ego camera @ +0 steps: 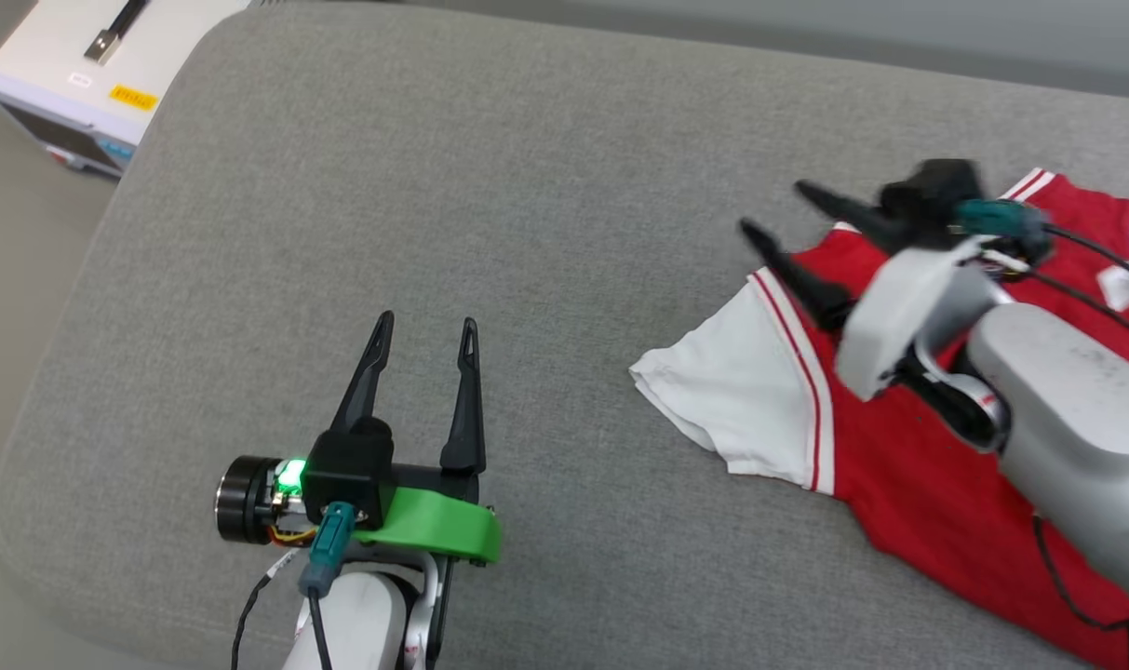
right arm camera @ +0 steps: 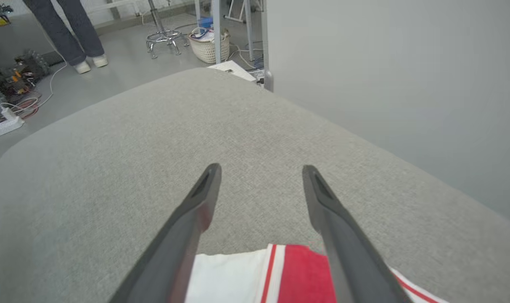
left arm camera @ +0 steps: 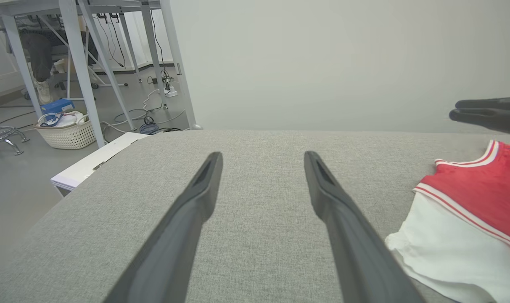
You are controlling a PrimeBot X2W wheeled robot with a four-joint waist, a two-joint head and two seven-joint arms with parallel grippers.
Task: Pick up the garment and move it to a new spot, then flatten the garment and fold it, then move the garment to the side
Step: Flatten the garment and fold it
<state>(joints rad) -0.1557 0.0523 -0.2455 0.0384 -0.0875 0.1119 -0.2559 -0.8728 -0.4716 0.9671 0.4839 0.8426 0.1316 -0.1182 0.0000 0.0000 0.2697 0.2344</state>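
The garment (ego camera: 908, 484), a red T-shirt with a white sleeve and striped trim, lies on the right side of the grey cushion (ego camera: 490, 214). Over its upper left part hovers my right gripper (ego camera: 776, 212), open, fingers pointing left, nothing between them. In the right wrist view the garment (right arm camera: 255, 277) lies beneath the open right gripper (right arm camera: 261, 170). My left gripper (ego camera: 426, 326) stands open over bare cushion at the lower left, well apart from the shirt. The left wrist view has the left gripper (left arm camera: 263, 156) open, the garment (left arm camera: 469, 219) at the right, and the right gripper's fingertips (left arm camera: 482, 113) above it.
A white box (ego camera: 80, 74) stands on the floor past the cushion's far left corner. A pale wall runs behind the cushion. A wicker basket (left arm camera: 65, 130), table legs (left arm camera: 82, 63), cables and a person's legs (right arm camera: 74, 29) are on the floor beyond.
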